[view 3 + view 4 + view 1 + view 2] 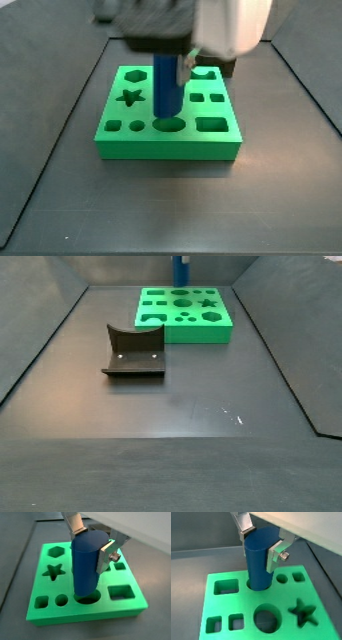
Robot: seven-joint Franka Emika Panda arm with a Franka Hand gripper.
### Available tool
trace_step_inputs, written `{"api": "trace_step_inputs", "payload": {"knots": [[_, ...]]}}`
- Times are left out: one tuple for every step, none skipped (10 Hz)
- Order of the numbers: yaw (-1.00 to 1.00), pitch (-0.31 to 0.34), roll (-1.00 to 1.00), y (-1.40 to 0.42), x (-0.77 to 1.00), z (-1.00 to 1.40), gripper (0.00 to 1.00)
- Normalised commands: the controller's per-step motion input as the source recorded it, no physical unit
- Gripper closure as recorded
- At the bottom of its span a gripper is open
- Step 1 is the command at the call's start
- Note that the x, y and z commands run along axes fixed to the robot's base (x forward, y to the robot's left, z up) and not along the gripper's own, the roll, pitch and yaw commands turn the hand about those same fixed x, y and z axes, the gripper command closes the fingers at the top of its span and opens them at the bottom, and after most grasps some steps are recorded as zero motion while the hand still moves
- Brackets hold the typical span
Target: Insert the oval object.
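Observation:
My gripper [93, 544] is shut on the oval object [87, 567], a tall smooth blue peg, gripped near its top and held upright. It shows in both wrist views, gripper [261, 544] and peg [260, 562]. The peg's lower end is just above an opening of the green block [67, 614], between the large rectangular hole [120, 591] and a small round hole [61, 601]. A large round hole [266, 619] in the middle row is empty. In both side views the peg [166, 85] [182, 271] hangs above the block [167, 148] [187, 331].
The block also has a star hole [53, 571], a hexagon hole [57, 549] and smaller round and square holes. The dark fixture [134, 351] stands on the grey floor in front of the block. Dark walls border the floor.

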Motion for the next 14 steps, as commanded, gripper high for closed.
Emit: {"api": "trace_step_inputs", "payload": {"knots": [[-1.00,0.000,0.00,0.00,0.00,-0.26,1.00],[-1.00,0.000,-0.01,0.00,0.00,-0.25,1.00],[-1.00,0.000,-0.04,0.00,0.01,-0.15,1.00],[-1.00,0.000,-0.07,-0.02,0.03,-0.04,1.00],[-1.00,0.000,-0.10,-0.04,0.06,0.00,1.00],[-0.96,0.000,-0.09,-0.06,0.12,0.00,1.00],[-0.88,0.000,-0.09,-0.13,0.16,-0.01,1.00],[-0.77,0.000,-0.06,-0.23,0.20,-0.09,1.00],[-0.47,0.004,0.00,-0.18,0.32,-0.09,1.00],[-0.08,0.011,0.00,0.00,0.06,0.00,1.00],[0.00,0.000,0.02,0.00,0.00,0.00,1.00],[-0.05,0.000,0.10,0.06,-0.12,-0.19,1.00],[0.00,-0.050,-0.09,0.00,-0.34,-0.16,1.00],[-0.09,-0.010,-0.15,-0.01,-0.10,-0.09,1.00]]}}
